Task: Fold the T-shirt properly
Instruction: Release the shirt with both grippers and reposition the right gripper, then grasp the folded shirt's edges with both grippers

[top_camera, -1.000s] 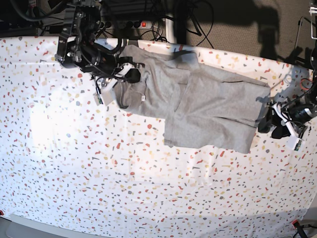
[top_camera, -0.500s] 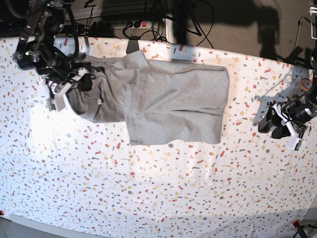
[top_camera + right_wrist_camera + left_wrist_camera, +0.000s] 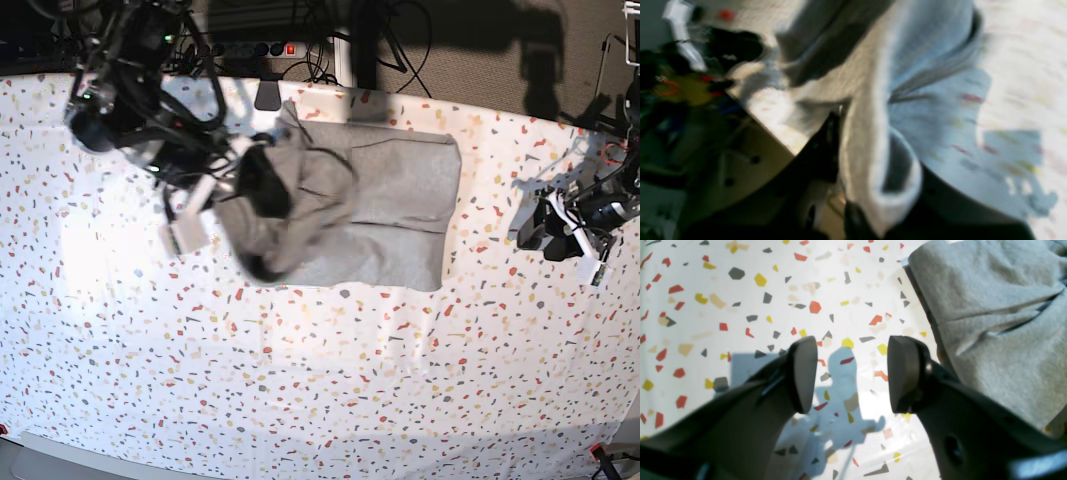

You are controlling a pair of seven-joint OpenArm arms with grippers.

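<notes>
The grey T-shirt (image 3: 400,200) lies on the speckled tablecloth (image 3: 320,380), plain side up, with no lettering in view. My right gripper (image 3: 258,185) is shut on the shirt's left part and holds that fabric lifted and bunched over the body. In the blurred right wrist view, grey fabric (image 3: 867,150) runs between the fingers of that gripper (image 3: 863,203). My left gripper (image 3: 541,235) is open and empty to the right of the shirt, apart from it. In the left wrist view this gripper (image 3: 853,373) hovers over bare cloth, with the shirt's folded edge (image 3: 990,306) at the upper right.
A power strip and tangled cables (image 3: 270,45) lie beyond the table's back edge. A dark clamp (image 3: 268,95) sits on that edge next to the shirt. The speckled cloth spreads wide in front of the shirt.
My right gripper, which had dragged the shirt leftward, has swung back right and towards the front, carrying the held fabric up and over the shirt's body. The left arm has hardly moved.
</notes>
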